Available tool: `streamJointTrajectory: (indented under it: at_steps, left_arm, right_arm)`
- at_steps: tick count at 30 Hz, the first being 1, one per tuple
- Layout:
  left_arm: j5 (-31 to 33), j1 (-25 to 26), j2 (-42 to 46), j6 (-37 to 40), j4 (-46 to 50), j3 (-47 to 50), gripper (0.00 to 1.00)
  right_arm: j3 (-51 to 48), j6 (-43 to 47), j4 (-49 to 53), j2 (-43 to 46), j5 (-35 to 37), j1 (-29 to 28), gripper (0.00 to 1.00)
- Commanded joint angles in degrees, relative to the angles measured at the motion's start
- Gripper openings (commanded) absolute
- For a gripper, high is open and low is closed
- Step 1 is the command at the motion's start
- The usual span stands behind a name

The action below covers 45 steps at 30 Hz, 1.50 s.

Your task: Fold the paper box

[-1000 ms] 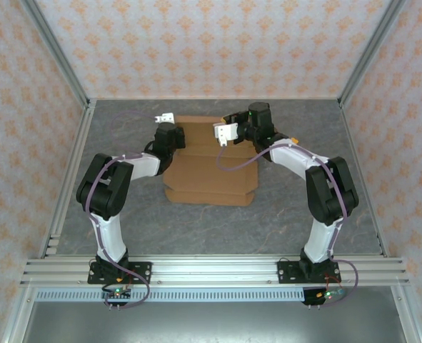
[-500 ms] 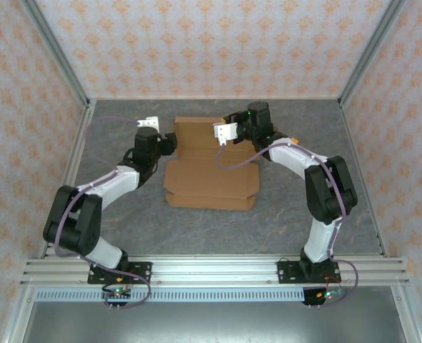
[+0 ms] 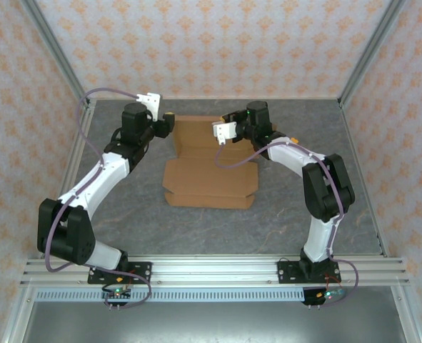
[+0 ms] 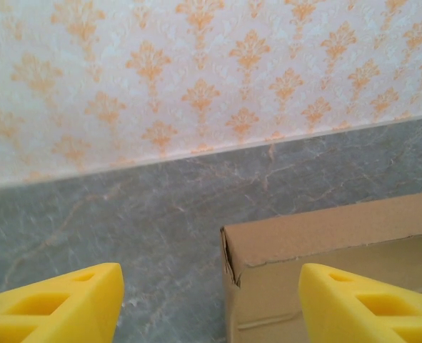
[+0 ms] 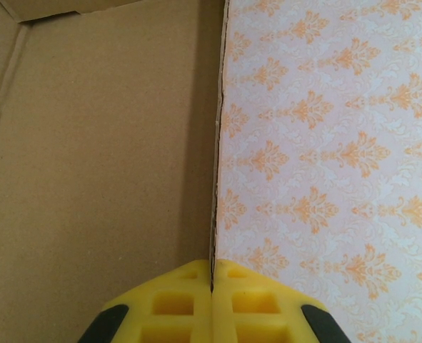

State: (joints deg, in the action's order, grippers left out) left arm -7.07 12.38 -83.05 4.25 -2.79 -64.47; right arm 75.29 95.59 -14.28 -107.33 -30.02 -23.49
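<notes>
Right wrist reveals right pincer [image 5: 212, 277] clamping paper box [image 5: 103, 179] edge.

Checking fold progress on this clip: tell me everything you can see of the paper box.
The paper box is plain brown corrugated cardboard, partly folded, lying mid-table. Its near panel lies flat, with crease lines and small tabs at the near corners. Its far part appears folded up into a wall. The right gripper is shut on the thin edge of an upright panel. The left gripper is open by the far left corner, with no contact visible.
</notes>
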Motion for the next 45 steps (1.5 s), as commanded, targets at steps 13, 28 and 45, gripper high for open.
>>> streamJointTrajectory:
  at_steps: [13,28,45]
  left_arm:
    - [-9.7,-3.2,-14.2,-5.6,-11.2,4.3,0.69]
    - [-14.9,-4.7,-22.0,-7.7,-22.2,2.0,0.39]
    - [-16.0,-4.7,-24.9,-9.3,-23.9,0.8,0.13]
  right_arm:
    - [3.7,0.5,0.5,-1.1,-0.7,0.1,0.00]
    - [3.7,0.6,1.0,-1.2,0.3,-0.2,0.00]
    - [3.6,0.5,1.5,-1.0,0.6,-0.6,0.00]
